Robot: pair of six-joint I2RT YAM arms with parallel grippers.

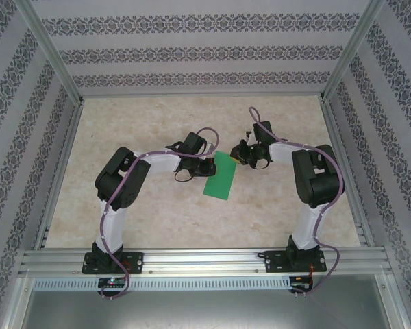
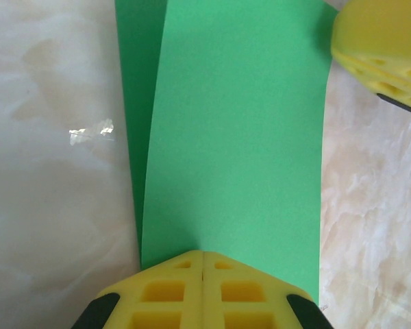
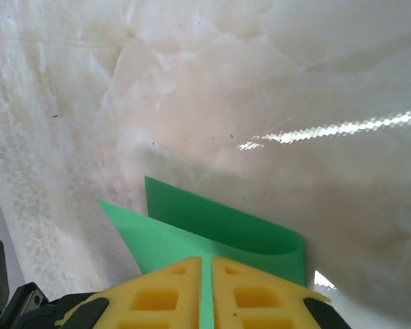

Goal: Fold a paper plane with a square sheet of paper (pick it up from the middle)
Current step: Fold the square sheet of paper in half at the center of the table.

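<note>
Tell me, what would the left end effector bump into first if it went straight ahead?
The left end effector is shut on the green paper, which stretches straight ahead. Past it, the right end effector sits off to one side, so it may just miss.

The square sheet of paper [image 1: 219, 175], mid-frame, is showing plain bright green. The table [image 1: 157, 219] is showing mottled beige marbling. The walls [image 1: 192, 48], along the top, are wearing grey floral stripes on white.
</note>
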